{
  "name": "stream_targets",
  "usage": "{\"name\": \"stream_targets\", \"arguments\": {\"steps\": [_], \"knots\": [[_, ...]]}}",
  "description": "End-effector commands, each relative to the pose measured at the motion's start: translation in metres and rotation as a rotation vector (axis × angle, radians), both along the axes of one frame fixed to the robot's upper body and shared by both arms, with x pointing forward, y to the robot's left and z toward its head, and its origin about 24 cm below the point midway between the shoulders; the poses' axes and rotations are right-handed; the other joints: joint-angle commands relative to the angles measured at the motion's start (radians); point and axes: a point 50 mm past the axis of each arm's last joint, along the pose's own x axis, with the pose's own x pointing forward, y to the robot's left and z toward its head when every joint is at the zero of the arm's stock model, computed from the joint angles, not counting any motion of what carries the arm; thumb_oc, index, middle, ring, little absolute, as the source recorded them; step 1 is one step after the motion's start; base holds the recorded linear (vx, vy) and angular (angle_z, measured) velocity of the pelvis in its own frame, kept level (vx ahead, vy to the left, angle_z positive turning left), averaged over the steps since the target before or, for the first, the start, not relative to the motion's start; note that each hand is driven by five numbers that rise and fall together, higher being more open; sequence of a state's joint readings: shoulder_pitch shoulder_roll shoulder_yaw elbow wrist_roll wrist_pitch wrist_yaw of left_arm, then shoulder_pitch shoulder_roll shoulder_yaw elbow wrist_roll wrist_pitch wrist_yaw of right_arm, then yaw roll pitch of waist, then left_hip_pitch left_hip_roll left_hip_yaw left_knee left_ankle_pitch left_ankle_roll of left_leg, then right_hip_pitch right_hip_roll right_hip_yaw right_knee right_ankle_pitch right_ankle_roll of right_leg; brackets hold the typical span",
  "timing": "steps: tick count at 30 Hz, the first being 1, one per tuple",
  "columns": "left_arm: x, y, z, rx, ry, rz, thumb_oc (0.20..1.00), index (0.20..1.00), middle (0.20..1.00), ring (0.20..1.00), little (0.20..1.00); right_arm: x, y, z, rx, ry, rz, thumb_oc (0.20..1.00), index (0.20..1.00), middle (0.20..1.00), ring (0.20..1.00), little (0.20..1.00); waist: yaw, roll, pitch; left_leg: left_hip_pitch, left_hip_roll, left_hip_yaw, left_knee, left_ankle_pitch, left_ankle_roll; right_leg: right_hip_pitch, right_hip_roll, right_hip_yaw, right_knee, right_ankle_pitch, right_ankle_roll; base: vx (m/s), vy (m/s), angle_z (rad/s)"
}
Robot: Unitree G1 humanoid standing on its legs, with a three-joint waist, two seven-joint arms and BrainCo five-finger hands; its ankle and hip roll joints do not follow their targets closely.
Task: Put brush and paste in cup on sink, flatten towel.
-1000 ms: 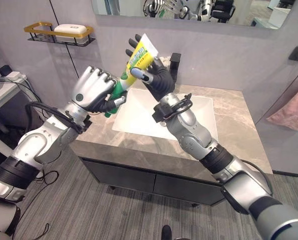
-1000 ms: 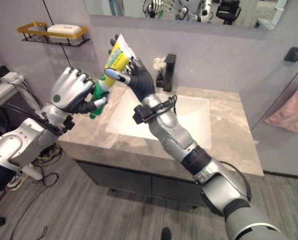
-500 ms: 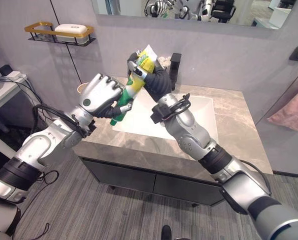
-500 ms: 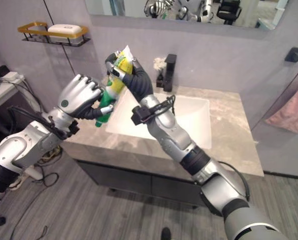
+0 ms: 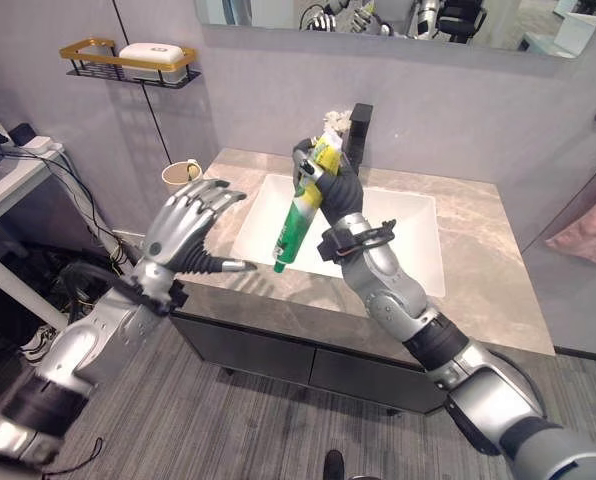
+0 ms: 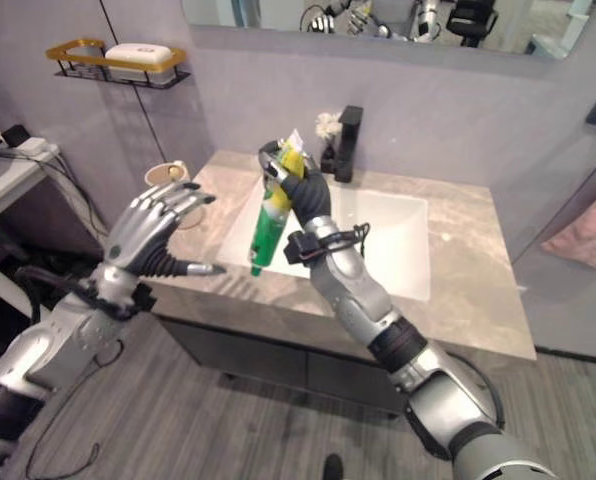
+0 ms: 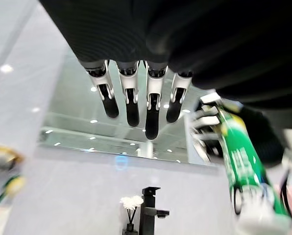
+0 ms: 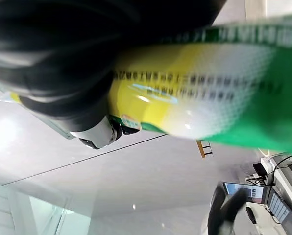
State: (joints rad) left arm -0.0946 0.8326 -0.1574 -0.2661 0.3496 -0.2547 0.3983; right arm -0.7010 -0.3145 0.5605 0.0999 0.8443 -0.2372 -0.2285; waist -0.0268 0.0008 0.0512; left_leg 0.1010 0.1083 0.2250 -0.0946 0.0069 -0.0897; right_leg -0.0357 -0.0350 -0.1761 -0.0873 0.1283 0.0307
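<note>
We are noting the right hand [image 5: 330, 175] grasping the toothpaste tube [image 5: 300, 212] near its crimped end, apparently loosely; it is risking slippage into the sink [image 5: 398, 215]. The left hand [image 5: 185, 228] is hanging released, well short of the cup [image 5: 180, 175].

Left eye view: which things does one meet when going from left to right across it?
Gold wire shelf with a white soap bar → beige cup on the counter → left hand, fingers spread → green and yellow toothpaste tube held in the right hand → black tap → pink towel.
</note>
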Motion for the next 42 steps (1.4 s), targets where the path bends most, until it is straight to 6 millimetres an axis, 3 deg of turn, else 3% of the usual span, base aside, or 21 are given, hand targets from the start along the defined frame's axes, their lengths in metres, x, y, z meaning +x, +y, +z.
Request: {"name": "stream_targets", "arguments": {"steps": [1,4,6,8,11,12,17,20,23,29,36,40,42], "knots": [[-0.009,0.01,0.032,-0.341,0.007,-0.181,1.0,1.0,1.0,1.0,1.0,-0.01,-0.01,0.065,0.127,-0.267,-0.017,0.2,0.2,0.2,0.2,0.2,0.016,-0.038,0.009,0.096,-0.036,-0.013,0.007,-0.056,0.028,0.038,-0.08,0.089,0.0,0.012,0.054,-0.02,0.032,-0.01],[-0.017,0.016,0.013,-0.709,0.241,-0.367,1.0,1.0,1.0,1.0,1.0,-0.016,-0.018,0.068,0.131,-0.3,-0.008,0.2,0.2,0.2,0.2,0.2,0.017,-0.033,0.012,0.092,-0.038,-0.015,0.007,-0.054,0.031,0.035,-0.083,0.089,0.0,0.017,0.055,-0.03,0.035,0.0],[-0.02,0.031,-0.019,-0.947,0.406,-0.369,1.0,1.0,1.0,1.0,1.0,-0.017,-0.026,0.074,0.13,-0.339,-0.013,0.2,0.2,0.2,0.2,0.2,0.023,-0.03,0.018,0.087,-0.037,-0.016,0.007,-0.05,0.031,0.029,-0.085,0.088,0.0,0.019,0.056,-0.04,0.031,-0.01],[-0.021,0.04,-0.03,-0.98,0.422,-0.304,1.0,1.0,1.0,1.0,1.0,-0.017,-0.027,0.076,0.123,-0.348,-0.019,0.2,0.2,0.2,0.2,0.2,0.026,-0.029,0.019,0.087,-0.036,-0.016,0.007,-0.049,0.031,0.029,-0.085,0.088,0.0,0.02,0.055,0.0,0.0,0.0],[-0.021,0.04,-0.03,-0.98,0.422,-0.304,1.0,1.0,1.0,1.0,1.0,-0.017,-0.027,0.076,0.123,-0.347,-0.019,0.2,0.2,0.2,0.2,0.2,0.026,-0.029,0.019,0.087,-0.036,-0.016,0.007,-0.049,0.031,0.029,-0.085,0.088,0.0,0.02,0.055,0.0,0.0,0.0],[-0.027,0.074,-0.09,-1.173,0.516,-0.016,1.0,1.0,1.0,1.0,1.0,-0.013,-0.034,0.083,0.12,-0.365,-0.036,0.2,0.2,0.2,0.2,0.2,0.039,-0.03,0.027,0.09,-0.032,-0.016,0.007,-0.046,0.03,0.034,-0.084,0.085,0.0,0.02,0.055,0.0,0.0,0.0],[-0.042,0.091,-0.152,-1.241,0.643,0.292,1.0,1.0,1.0,1.0,1.0,-0.008,-0.023,0.096,0.117,-0.38,-0.006,0.2,0.2,0.2,0.2,0.2,0.05,-0.037,0.034,0.075,-0.028,-0.028,0.017,-0.033,0.027,0.032,-0.082,0.08,0.005,0.018,0.045,-0.01,-0.005,0.01],[-0.055,0.087,-0.191,-1.205,0.81,0.411,1.0,1.0,1.0,1.0,1.0,-0.009,-0.018,0.107,0.09,-0.417,0.01,0.2,0.2,0.2,0.2,0.2,0.045,-0.042,0.043,0.057,-0.027,-0.033,0.055,-0.04,0.028,0.028,-0.08,0.089,0.002,0.019,0.042,-0.02,-0.034,0.18],[-0.067,0.081,-0.217,-1.129,0.964,0.473,1.0,1.0,1.0,1.0,1.0,-0.012,-0.016,0.115,0.06,-0.461,0.013,0.2,0.2,0.2,0.2,0.2,0.039,-0.043,0.06,0.035,-0.025,-0.033,0.102,-0.05,0.027,0.021,-0.076,0.096,0.008,0.016,0.038,-0.01,-0.051,0.04],[-0.083,0.066,-0.251,-0.991,1.186,0.518,1.0,1.0,1.0,1.0,1.0,-0.014,-0.018,0.121,0.07,-0.489,-0.015,0.2,0.2,0.2,0.2,0.2,0.022,-0.026,0.062,0.025,-0.006,-0.024,0.103,-0.027,0.019,-0.007,-0.047,0.104,0.04,-0.005,0.023,0.02,-0.063,-0.01],[-0.089,0.056,-0.27,-0.892,1.299,0.55,1.0,1.0,1.0,1.0,1.0,-0.008,-0.017,0.124,0.11,-0.473,-0.033,0.2,0.2,0.2,0.2,0.2,0.01,-0.012,0.048,0.029,0.017,-0.033,0.103,0.027,-0.002,0.006,-0.021,0.091,0.034,-0.023,0.008,0.03,-0.057,-0.01],[-0.088,0.058,-0.272,-0.87,1.294,0.587,1.0,1.0,1.0,1.0,1.0,-0.006,-0.007,0.135,0.129,-0.485,-0.025,0.2,0.2,0.2,0.2,0.2,0.019,-0.02,0.059,-0.002,0.026,-0.071,0.187,0.049,-0.013,0.024,-0.007,0.088,0.022,-0.028,-0.014,0.01,-0.089,0.0],[-0.086,0.062,-0.271,-0.874,1.277,0.605,1.0,1.0,1.0,1.0,1.0,-0.009,0.0,0.14,0.134,-0.505,-0.017,0.2,0.2,0.2,0.2,0.2,0.033,-0.031,0.075,-0.047,0.032,-0.103,0.282,0.088,-0.016,0.034,0.003,0.094,0.014,-0.031,-0.031,-0.01,-0.146,0.08]]}}
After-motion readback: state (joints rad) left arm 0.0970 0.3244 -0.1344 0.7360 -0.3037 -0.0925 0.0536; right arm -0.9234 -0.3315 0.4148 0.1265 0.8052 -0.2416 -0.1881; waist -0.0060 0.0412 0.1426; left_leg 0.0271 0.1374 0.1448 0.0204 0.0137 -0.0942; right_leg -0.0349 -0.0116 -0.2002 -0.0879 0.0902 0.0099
